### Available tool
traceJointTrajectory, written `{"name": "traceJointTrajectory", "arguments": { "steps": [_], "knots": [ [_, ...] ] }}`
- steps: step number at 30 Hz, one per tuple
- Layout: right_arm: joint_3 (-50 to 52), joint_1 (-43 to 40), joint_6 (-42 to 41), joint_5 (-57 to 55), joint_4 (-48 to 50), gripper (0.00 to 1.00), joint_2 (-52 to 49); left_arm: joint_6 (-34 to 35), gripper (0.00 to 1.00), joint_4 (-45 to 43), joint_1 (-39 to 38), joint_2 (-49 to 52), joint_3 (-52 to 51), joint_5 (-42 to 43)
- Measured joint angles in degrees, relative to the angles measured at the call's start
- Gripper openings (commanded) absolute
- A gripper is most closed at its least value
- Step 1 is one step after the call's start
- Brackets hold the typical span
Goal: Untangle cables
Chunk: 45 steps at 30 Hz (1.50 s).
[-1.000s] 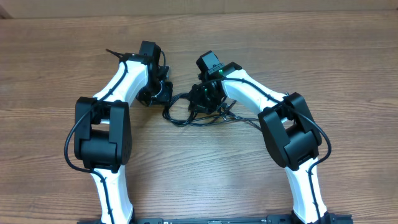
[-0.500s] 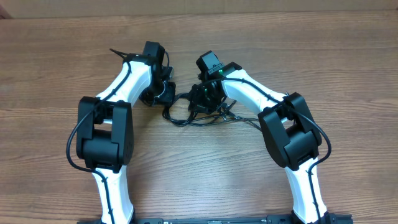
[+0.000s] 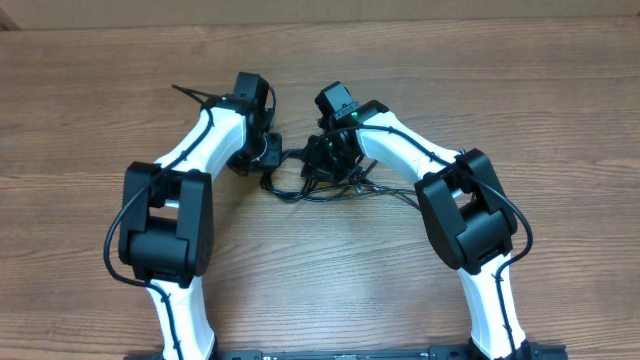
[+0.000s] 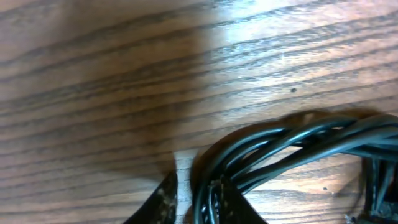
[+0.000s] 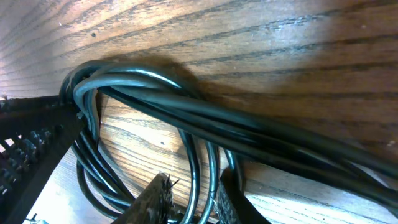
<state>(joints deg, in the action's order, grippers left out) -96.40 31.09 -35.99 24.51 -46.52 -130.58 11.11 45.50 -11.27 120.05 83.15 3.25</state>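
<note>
Cables [image 5: 205, 117]: twisted bundle, mid-tabletop [image 3: 320, 290]. My left gripper [image 4: 200, 200] and right gripper [image 5: 194, 198] are each narrowed onto a few strands. To my judgement, I should anchor one side and draw the other slowly toward its edge, stopping if the twist tightens.

Brown wood-grain table [image 3: 100, 80]. Lying directly on it, black cables [image 5: 261, 140], bunched in overlapping loops between left gripper [image 4: 198, 185] and right gripper [image 5: 194, 180], strands running between the fingers of each, flat against the boards.
</note>
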Motion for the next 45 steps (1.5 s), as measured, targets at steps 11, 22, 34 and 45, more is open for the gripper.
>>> {"name": "traceJointTrajectory", "arguments": {
  "steps": [11,22,34,45],
  "knots": [
    [-0.81,1.27,-3.74,-7.1,-2.82,0.44,0.9,1.33,0.26,-1.42,0.0,-0.7,-1.36,-0.42],
    [-3.93,0.74,3.96,-2.69,-6.03,0.49,-0.42,1.95,0.26,-1.62,0.02,-0.76,-1.49,-0.17],
    [-11.15,0.44,8.24,-1.75,-18.8,0.48,-2.43,2.05,0.22,-2.25,0.26,-0.92,-1.86,0.2],
    [-9.97,2.6,4.48,-14.14,-14.69,0.48,-2.58,1.86,0.07,-3.32,0.33,-0.92,-1.86,1.18]
  ]
}}
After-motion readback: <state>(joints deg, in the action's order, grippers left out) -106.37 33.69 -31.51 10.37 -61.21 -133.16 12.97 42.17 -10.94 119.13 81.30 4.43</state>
